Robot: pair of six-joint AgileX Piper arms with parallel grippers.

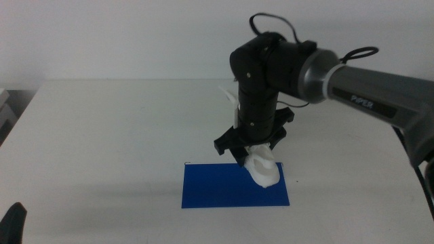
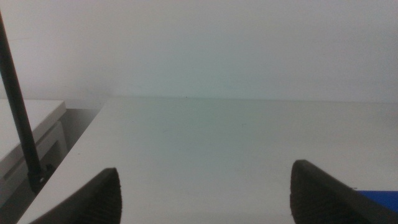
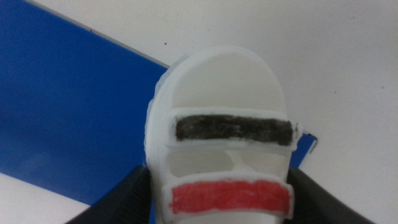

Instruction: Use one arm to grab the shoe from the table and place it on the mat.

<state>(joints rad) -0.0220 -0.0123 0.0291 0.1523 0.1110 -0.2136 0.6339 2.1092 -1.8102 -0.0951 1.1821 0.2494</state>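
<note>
My right gripper (image 1: 251, 150) reaches down from the right arm and is shut on the white shoe (image 1: 263, 169) by its straps. The shoe hangs over the right part of the dark-blue mat (image 1: 217, 191), toe tilted down; I cannot tell if it touches. In the right wrist view the shoe (image 3: 224, 93) fills the space between the jaws, showing one black and one red strap, with the mat (image 3: 56, 106) under it and its toe past the mat's edge. My left gripper (image 1: 13, 224) waits at the bottom left, jaws open and empty (image 2: 205, 202).
The white table (image 1: 102, 135) spreads around the mat on all sides. The left wrist view shows the table's edge, a thin black pole (image 2: 18, 118) beside it, and a corner of the mat (image 2: 380, 196).
</note>
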